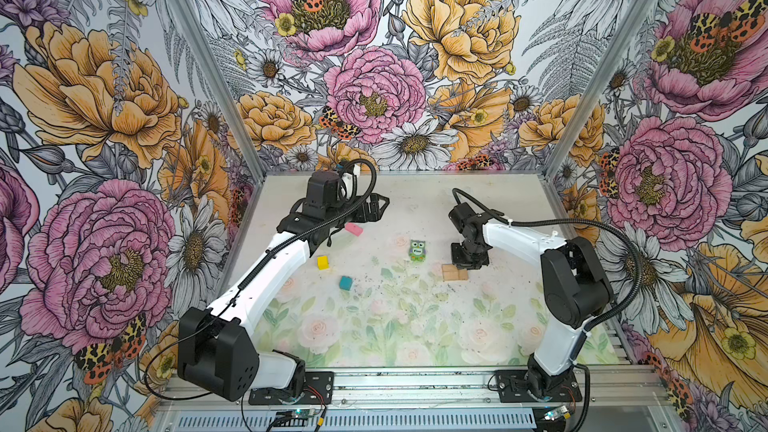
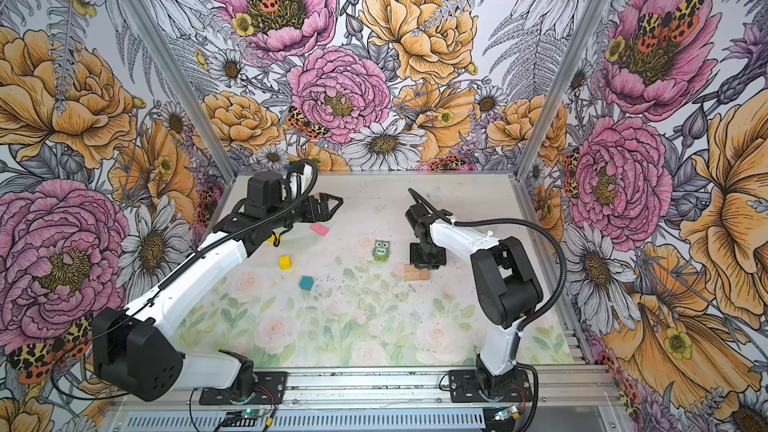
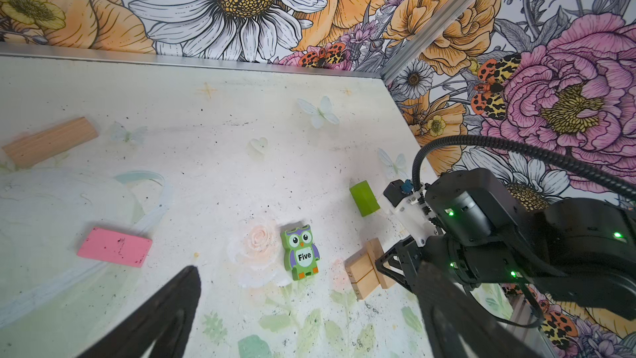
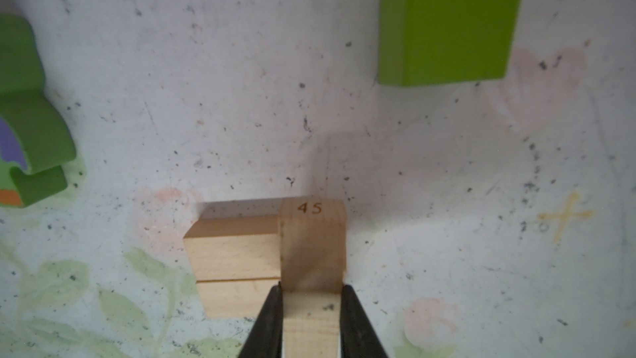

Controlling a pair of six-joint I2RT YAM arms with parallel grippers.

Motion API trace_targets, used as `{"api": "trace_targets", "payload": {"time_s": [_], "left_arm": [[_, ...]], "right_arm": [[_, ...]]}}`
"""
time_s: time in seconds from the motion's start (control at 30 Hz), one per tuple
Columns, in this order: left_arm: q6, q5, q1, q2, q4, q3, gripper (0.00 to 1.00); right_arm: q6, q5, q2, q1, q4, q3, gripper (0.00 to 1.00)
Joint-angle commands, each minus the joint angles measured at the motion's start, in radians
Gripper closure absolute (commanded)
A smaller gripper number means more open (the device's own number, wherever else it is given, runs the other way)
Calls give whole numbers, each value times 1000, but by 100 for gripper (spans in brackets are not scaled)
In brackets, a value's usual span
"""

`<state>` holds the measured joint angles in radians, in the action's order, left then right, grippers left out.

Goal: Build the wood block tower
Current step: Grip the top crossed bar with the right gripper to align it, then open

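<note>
Right jaws: narrowed onto the tan bar marked 45 [image 4: 311, 246], one finger on each long side, with the bar running straight out past the tips. The grip across the narrow width looks chosen so the bar can be set down level without fouling its neighbours.

Just beside those jaws: pair of tan bars [image 4: 234, 260], flat, side by side and touching. The held bar runs crosswise at their ends and stands higher than they do. Whether it sits on them or only against them cannot be told. Judged: this is the foot of the wood block tower [image 1: 455, 273], barely begun.

Ahead of the right jaws, apart from that base: lime-green bar [image 4: 447, 22], flat. Off to one side: owl piece [image 3: 300, 253], face up.

Left jaws: spread fully, holding nothing, hanging above the worktop [image 1: 415, 326]. Probably kept clear so the right arm can work unhindered. Near and below them is the pink bar [image 3: 115, 246]. Beyond it a fourth tan bar [image 3: 50, 141] lies alone.

Well apart from both jaws: yellow cube [image 1: 323, 262] and teal cube [image 1: 345, 283], each lying on its own.

Containers: none seen. Every block but the held bar lies loose on the worktop.
</note>
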<state>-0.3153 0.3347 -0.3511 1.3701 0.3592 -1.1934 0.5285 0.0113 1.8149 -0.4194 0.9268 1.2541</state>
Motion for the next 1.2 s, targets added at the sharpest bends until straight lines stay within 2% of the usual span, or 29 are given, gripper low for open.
{"api": "trace_targets", "payload": {"time_s": [0.0,0.57,0.73,0.83,0.93,0.97,1.07,1.17], "left_arm": [[-7,11,-7,-16,-7,-21,1],[-10,2,-11,-1,-9,-29,1],[-11,3,-11,6,-8,-32,1],[-11,4,-11,10,-8,-32,1],[-9,7,-11,13,-8,-37,1],[-6,7,-12,12,-9,-38,1],[-1,2,-9,14,-9,-44,1],[6,-21,2,26,0,-63,1]], "right_arm": [[-21,-4,3,2,6,27,75],[-61,15,14,-4,9,25,75],[-66,22,20,-5,12,27,72],[-67,29,12,-5,12,30,63],[-61,42,-9,-5,13,36,40],[-60,46,-20,-5,14,39,35],[-55,60,-57,-5,29,70,27],[-51,66,-80,-2,78,145,25]]}}
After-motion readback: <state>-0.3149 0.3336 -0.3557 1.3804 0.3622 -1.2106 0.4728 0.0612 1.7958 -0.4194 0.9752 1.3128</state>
